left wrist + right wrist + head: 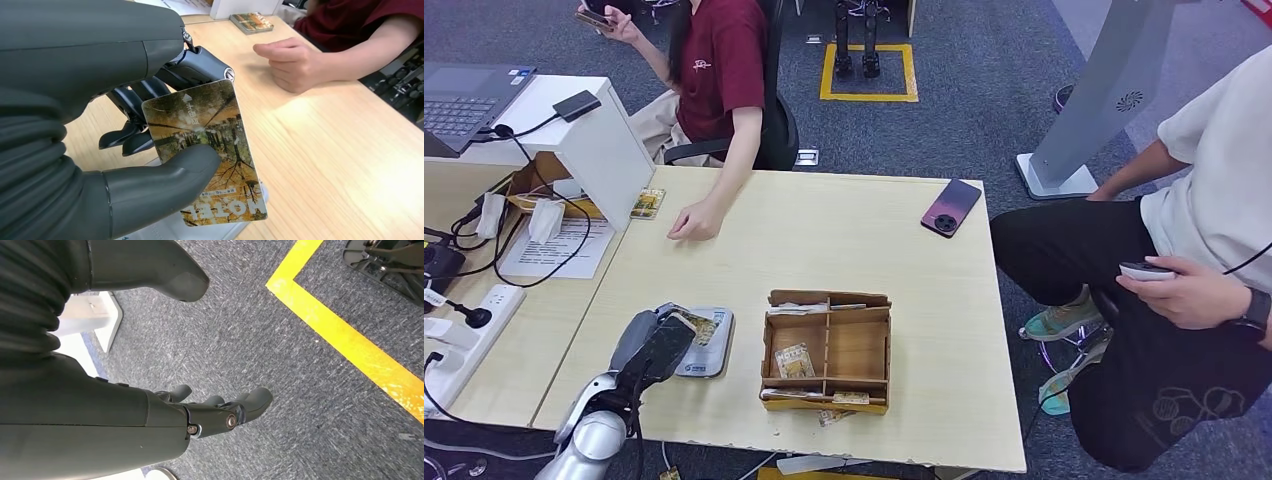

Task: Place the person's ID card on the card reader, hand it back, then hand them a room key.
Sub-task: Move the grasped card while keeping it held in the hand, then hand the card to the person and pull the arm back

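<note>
Left hand [165,165]: thumb and fingers clamped on glossy rectangular autumn-print plastic card [210,155], lower centre; right hand [210,415]: fingers apart, holding nothing; pale wood-grain table [844,220].

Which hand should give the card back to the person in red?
Probably the left hand: it holds the card over the reader, across the table from the person's hand. The right hand hangs open over the floor.

Left arm reaching up over the table, left hand [656,345] pinching a card [210,150] between thumb [165,177] and fingers [145,105]; right hand [220,412] hanging above the floor, holding nothing, fingers loosely parted
</note>
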{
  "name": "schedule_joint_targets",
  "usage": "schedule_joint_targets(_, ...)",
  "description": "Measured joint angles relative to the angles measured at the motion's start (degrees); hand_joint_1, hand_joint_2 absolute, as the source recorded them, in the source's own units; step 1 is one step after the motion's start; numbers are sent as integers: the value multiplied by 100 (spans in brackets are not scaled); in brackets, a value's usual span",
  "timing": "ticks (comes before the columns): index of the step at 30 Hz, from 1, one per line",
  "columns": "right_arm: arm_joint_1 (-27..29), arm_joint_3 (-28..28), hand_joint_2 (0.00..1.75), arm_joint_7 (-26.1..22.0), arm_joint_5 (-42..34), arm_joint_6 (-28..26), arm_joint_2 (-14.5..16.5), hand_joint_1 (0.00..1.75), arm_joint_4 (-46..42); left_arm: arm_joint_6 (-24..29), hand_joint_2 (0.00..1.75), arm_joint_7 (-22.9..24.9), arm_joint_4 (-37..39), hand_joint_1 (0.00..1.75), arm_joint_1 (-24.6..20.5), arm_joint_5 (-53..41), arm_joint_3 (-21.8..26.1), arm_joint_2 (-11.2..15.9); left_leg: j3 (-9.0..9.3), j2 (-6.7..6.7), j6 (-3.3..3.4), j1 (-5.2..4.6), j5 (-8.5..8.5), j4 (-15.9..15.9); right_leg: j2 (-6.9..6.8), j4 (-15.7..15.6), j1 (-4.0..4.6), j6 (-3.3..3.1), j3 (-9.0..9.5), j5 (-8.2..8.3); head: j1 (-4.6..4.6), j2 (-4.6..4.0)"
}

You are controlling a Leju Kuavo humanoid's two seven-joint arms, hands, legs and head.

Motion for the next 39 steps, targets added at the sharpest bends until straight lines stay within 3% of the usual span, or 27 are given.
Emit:
schedule_joint_targets(29, -5, -4, 175, 11, 68, 9, 13, 0, 0, 549, 175, 229, 593, 175, -117, -1290, 3, -129, 0, -1, 0, 0, 0, 0, -1, 0, 0, 0, 3, 0, 0, 1)
schedule_joint_targets(32, -4, -11, 175, 3, 87, 4, 13, 0, 0, 420, 175, -80, 601, 175, -119, -692, 47, -154, 1, -2, 0, 0, 1, 0, -2, 0, 0, 0, 4, 0, 0, 0)
schedule_joint_targets(39, -3, -49, 175, 0, 158, -20, 13, 0, 0, 144, 175, -985, 305, 175, -93, 1942, 458, -400, 0, -2, 0, 0, 1, 0, -2, 1, 0, 0, 4, 0, 1, 1)
